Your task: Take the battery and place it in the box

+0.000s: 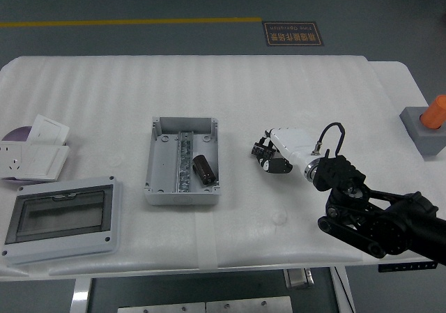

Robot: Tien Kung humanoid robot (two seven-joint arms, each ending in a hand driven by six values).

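Grasp step. Right hand [268, 154] had its fingers curled around the battery [262, 149], lying on the table right of the box [182, 162]. A second battery [203, 169] lay inside the box already. Next move, by my judgement: lift, carry left, release over box.

Bare table [237, 104] is left between right hand [268, 156] and box [182, 161]; nothing is set between them.

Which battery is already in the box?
The dark battery lying in the open grey box; the other battery is outside, in the right hand.
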